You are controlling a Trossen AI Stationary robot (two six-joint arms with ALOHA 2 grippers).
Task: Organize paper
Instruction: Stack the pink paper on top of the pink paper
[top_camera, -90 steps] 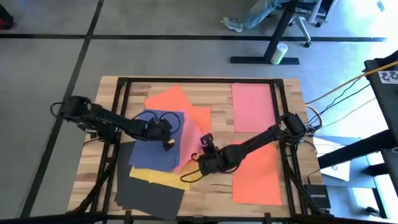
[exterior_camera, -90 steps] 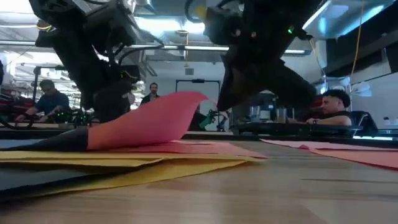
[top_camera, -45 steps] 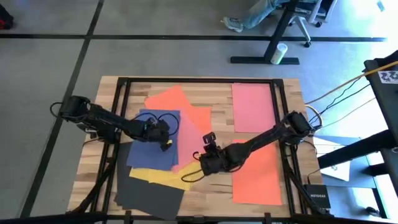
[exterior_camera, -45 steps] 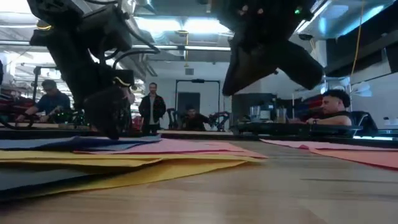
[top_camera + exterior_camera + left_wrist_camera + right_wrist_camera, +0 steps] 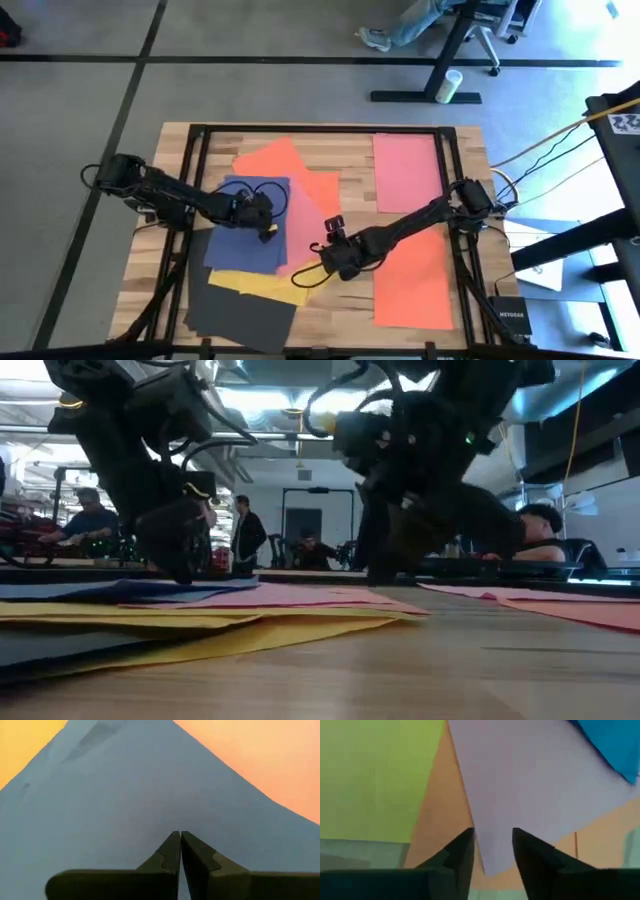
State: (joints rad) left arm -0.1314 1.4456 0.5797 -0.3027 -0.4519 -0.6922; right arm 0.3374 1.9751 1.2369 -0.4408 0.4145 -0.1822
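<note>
Wooden slatted tabletop [image 5: 330,325], framed by a black metal rig, is sitting on grey floor; across the room in the low view we are seeing people standing and sitting at benches [image 5: 243,540].

Paper stack, left-centre of the table: we are noting a flat navy blue rectangular sheet [image 5: 245,245] lying on top, a pink matte sheet [image 5: 303,222] poking out at its 3 o'clock side, an orange sheet [image 5: 275,160] fanning out toward 12 o'clock, a yellow sheet [image 5: 258,285] showing at 6 o'clock, and a dark grey-black sheet [image 5: 235,315] lowest, toward 7 o'clock. Two more rectangular sheets are lying apart on the right half: a pink one at 1 o'clock [image 5: 407,172], a salmon-orange one at 4 o'clock [image 5: 415,285].

Left gripper [image 5: 268,230] is pressing down on the navy sheet near its 3 o'clock edge; in the left wrist view we are seeing its fingers [image 5: 167,855] clenched together, tips meeting with nothing between them.

Right gripper [image 5: 330,262] is hanging low at the pink sheet's 5 o'clock corner. In the right wrist view its fingers [image 5: 462,852] are standing spread, released, straddling that corner without gripping it.
</note>
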